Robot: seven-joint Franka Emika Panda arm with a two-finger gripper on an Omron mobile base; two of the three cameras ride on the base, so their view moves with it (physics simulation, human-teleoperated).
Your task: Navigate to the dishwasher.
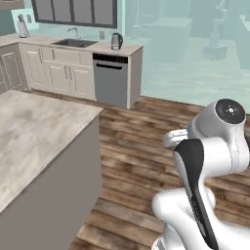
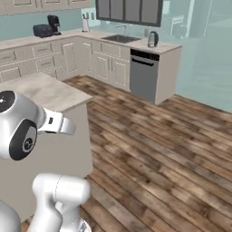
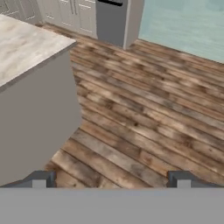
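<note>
The dishwasher [image 1: 111,79] stands well ahead of me across the wood floor [image 2: 163,149], at the right end of the far counter [image 2: 168,47], just below a kettle [image 1: 116,41]. My gripper [image 3: 111,178] hangs released, fingertips wide apart, beside the island [image 1: 34,132] corner.

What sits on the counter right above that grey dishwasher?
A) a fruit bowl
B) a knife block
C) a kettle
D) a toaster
C: a kettle stands on the countertop directly over the dishwasher, just right of the sink; the right base view shows the same.
</note>
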